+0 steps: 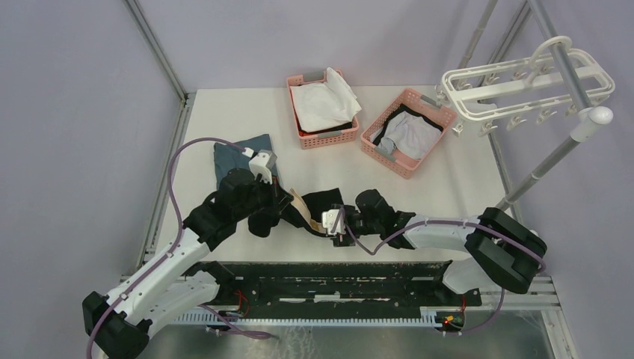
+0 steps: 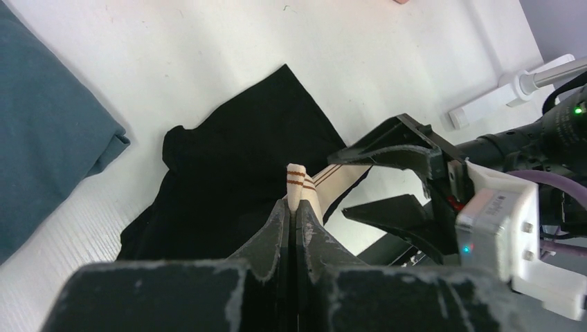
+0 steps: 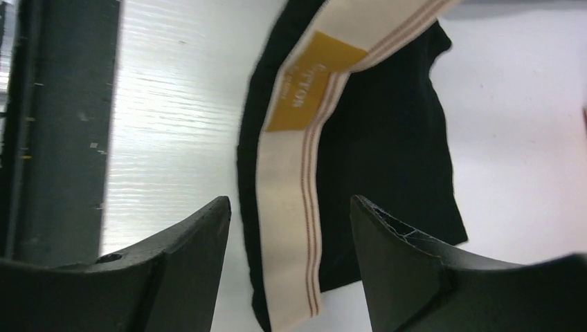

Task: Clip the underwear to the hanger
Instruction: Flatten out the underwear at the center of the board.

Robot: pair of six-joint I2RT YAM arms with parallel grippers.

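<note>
So the right gripper (image 3: 289,207) is sitting at the bottom of the shot with its jaws standing wide apart, not pinching anything. The underwear (image 3: 394,138) is lying black and a bit rumpled on the white table (image 3: 166,104). Its beige waistband (image 3: 287,242), with thin brown stripes, is running down through the gap between the jaws. A mustard-yellow label (image 3: 311,79) is showing further up the band. A dark rail (image 3: 62,124) is running along the left edge.
</note>
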